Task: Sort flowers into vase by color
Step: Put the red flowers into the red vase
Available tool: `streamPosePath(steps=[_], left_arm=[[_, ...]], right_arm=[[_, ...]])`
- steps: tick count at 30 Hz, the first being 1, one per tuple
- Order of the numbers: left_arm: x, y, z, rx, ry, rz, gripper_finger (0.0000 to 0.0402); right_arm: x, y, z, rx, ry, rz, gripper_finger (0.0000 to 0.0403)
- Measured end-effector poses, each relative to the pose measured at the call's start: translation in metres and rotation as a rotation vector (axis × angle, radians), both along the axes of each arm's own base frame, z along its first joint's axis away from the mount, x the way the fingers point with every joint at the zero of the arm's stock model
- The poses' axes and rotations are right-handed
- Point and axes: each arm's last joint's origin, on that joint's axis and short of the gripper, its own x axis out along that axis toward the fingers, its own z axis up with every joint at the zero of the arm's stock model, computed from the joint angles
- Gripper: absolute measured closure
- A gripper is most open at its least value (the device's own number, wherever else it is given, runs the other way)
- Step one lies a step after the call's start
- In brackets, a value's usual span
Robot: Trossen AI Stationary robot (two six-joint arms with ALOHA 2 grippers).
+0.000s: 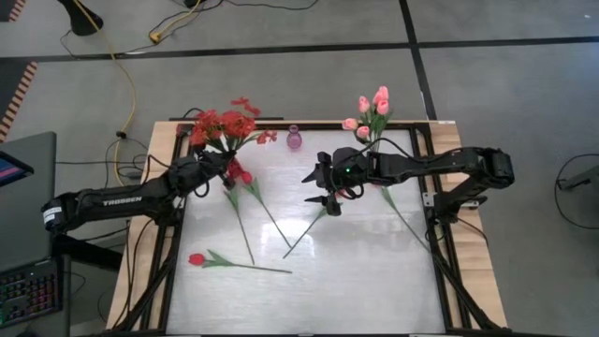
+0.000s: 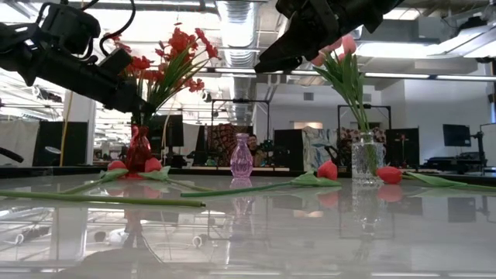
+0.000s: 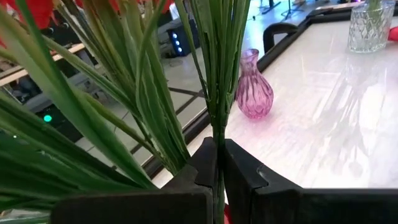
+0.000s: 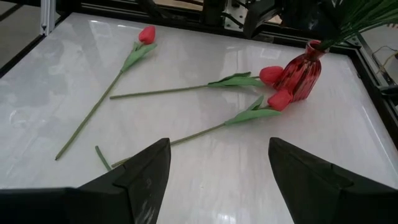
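From above, we see red blossom sprays (image 1: 223, 124) standing in the red vase and pink tulips (image 1: 372, 110) in the clear one, while several red tulips (image 1: 196, 259) lie loose on the table (image 1: 374, 281); we judge sorting partly done. Level with the table, the small purple vase (image 2: 241, 156) stands empty between them. Our left gripper (image 3: 219, 163) is clamped on a green stem (image 3: 214, 93) near the table's rear edge. Our right gripper (image 4: 217, 171) hangs wide open and empty over open tabletop.
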Motion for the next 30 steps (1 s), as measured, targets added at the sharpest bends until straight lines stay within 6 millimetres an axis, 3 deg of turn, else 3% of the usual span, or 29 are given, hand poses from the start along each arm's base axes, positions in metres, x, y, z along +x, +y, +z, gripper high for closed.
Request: streamPosePath(steps=[30], left_arm=[[-0.0025,0.0001,-0.0064,-0.042,0.048,0.052,0.0401]], right_arm=[[0.0000,0.0000,0.0000,0.016,0.001,-0.009,0.0104]])
